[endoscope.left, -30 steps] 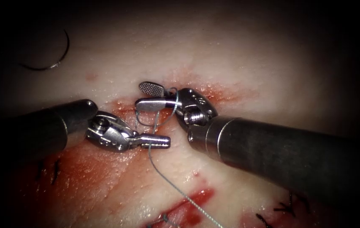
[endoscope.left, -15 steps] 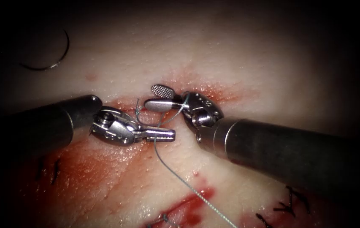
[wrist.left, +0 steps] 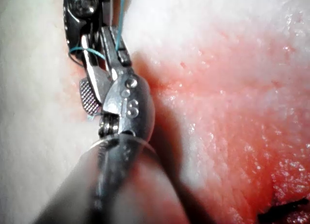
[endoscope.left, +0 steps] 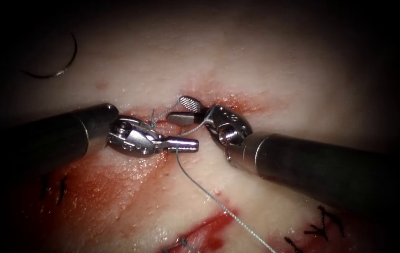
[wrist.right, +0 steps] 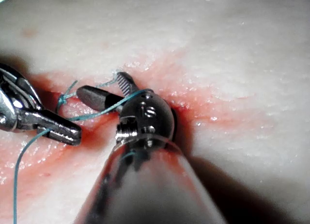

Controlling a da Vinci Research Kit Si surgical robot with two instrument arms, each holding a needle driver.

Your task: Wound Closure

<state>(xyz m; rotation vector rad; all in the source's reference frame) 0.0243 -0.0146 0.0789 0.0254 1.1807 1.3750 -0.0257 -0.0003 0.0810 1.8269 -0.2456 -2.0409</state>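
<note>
Thread (endoscope.left: 209,199): both tools have crept rightward over the last sec, loop round R tool drawn closer.
L tool (endoscope.left: 183,144) jaws pressed together on thread just beside the cut (endoscope.left: 162,122); R tool (endoscope.left: 183,108) jaws spread, holding nothing, thread wrapped over its jaws, so knot-forming by my read. Needle (endoscope.left: 54,70) lies free on the tissue (endoscope.left: 265,65) near its top-left corner, not in it. R wrist view shows wrap crossing R tool (wrist.right: 109,90) plainly; endoscope alone shows whole needle.
</note>
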